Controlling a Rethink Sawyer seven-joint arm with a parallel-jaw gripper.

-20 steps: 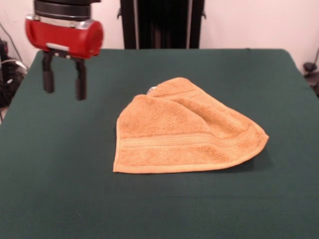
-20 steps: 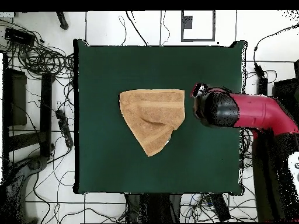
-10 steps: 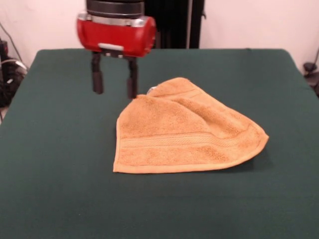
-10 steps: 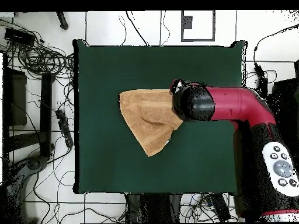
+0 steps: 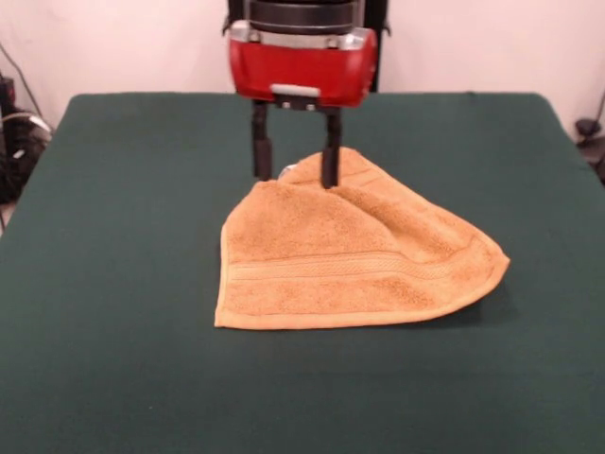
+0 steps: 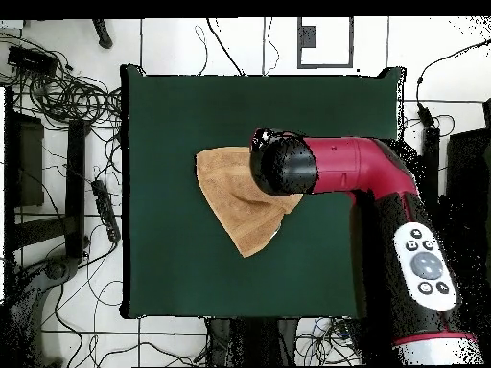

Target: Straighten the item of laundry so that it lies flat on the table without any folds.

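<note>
nubby terry washcloth point(image 5: 350, 255) – matt felt-like table point(image 5: 113, 359) – glossy red arm shell point(image 5: 301, 66).

washcloth: folded orange-tan terry washcloth point(image 6: 233, 196), right part hidden under red-and-black arm point(image 6: 340, 165) overhead
claw: black two-fingered claw point(image 5: 295, 177), hidden overhead by arm
tabletop: dark green felt tabletop point(image 5: 104, 284), near edge cut off in front view

A low front camera faces across the table point(image 5: 113, 359) at close range; a higher overhead camera looks straight down on the same table.

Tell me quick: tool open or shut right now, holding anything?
Tool: open, holding nothing, fingers spread high above the near part of the washcloth.
</note>
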